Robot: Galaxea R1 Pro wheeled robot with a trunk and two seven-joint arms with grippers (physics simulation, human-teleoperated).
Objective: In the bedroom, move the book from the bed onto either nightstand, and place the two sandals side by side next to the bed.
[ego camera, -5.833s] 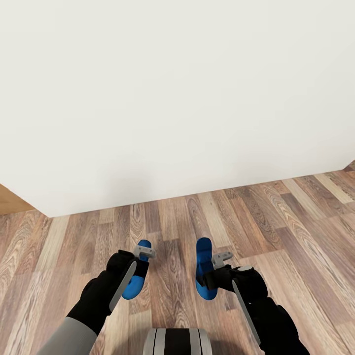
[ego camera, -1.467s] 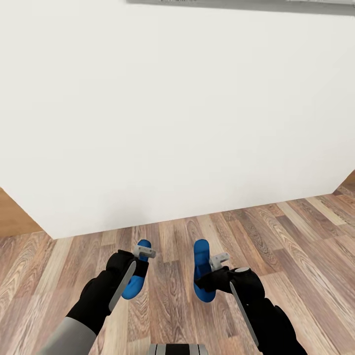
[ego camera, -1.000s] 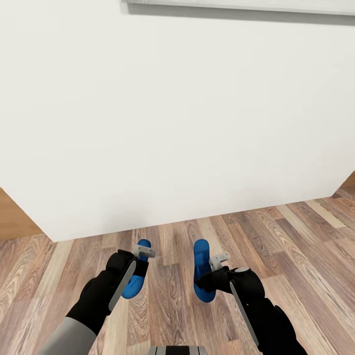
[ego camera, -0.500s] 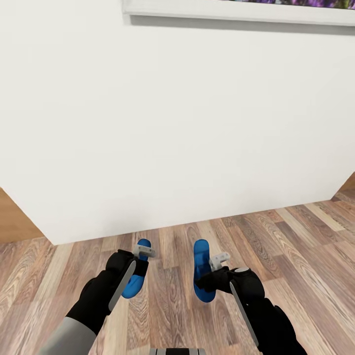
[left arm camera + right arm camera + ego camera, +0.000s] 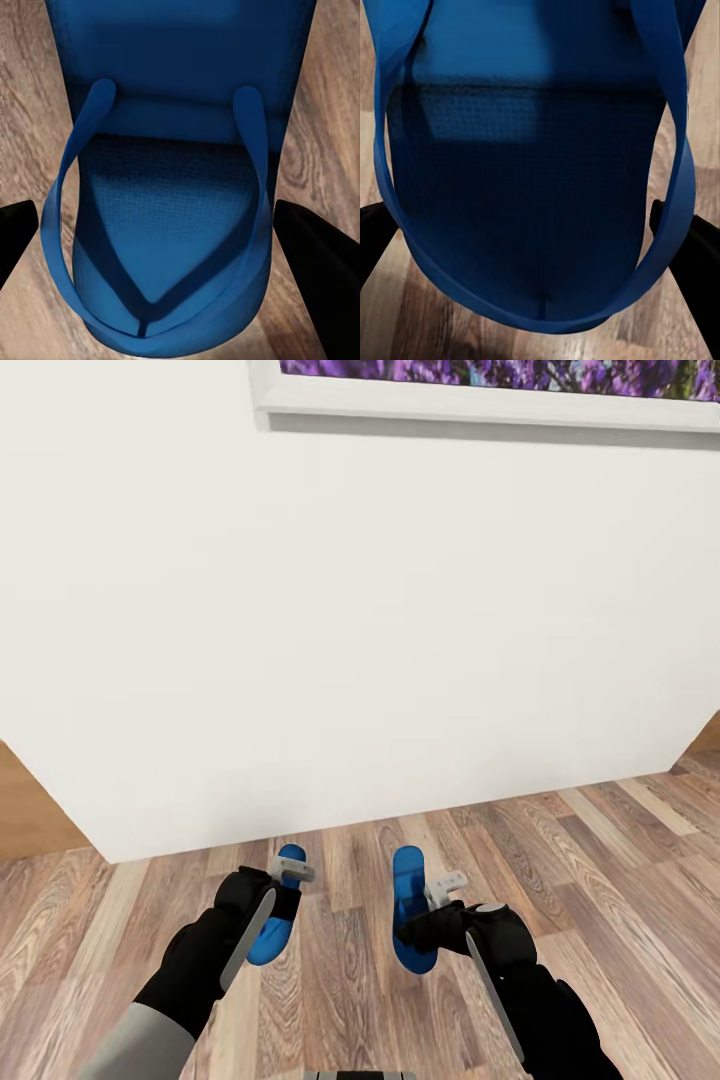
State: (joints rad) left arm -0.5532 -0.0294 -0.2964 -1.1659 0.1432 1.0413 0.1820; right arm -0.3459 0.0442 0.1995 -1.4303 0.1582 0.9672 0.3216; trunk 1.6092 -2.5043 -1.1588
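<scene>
Two sandals, one clamped in our left gripper (image 5: 283, 893), one in the right gripper (image 5: 428, 908), carried bedward so they land together.

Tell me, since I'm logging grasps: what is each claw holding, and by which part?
The left claw holds one bright blue flip-flop; the right claw holds the other. Each grips the sole's side edges; which end cannot be told.
</scene>
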